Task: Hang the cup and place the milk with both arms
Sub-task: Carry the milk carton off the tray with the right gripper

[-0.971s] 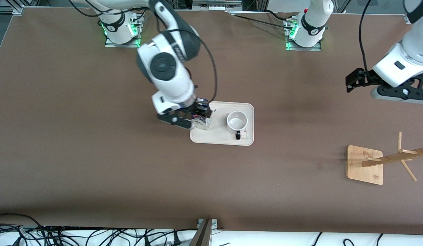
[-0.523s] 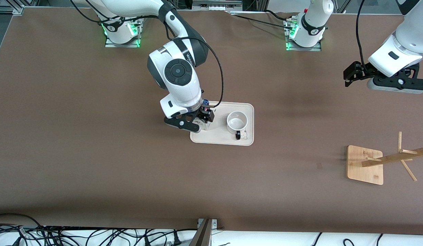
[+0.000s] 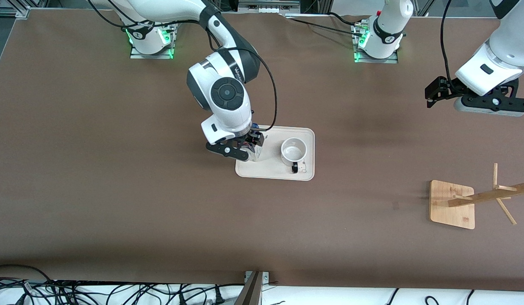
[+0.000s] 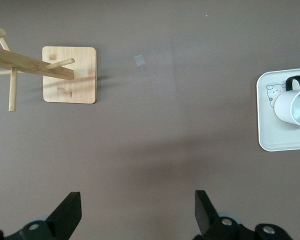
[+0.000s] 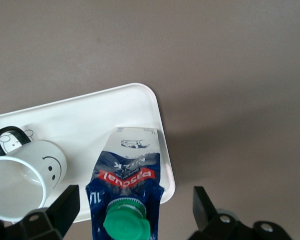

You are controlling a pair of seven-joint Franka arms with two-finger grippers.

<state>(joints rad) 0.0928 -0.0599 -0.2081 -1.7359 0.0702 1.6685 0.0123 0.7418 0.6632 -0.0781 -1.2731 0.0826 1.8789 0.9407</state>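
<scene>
The milk, a blue and white carton with a green cap, stands on the white tray at the end toward the right arm. My right gripper is open and straddles the carton's top, its fingers clear of both sides. In the front view this gripper hides most of the milk. The white cup stands upright on the same tray beside the carton, with its black handle toward the front camera. It also shows in the right wrist view. My left gripper is open and empty, high over bare table.
A wooden cup rack with pegs stands near the left arm's end of the table, nearer the front camera than the tray. It also shows in the left wrist view, as do the tray and the cup.
My right gripper has shifted over the tray and come down around the milk's top. My left gripper has moved slightly toward its base and then held still.
</scene>
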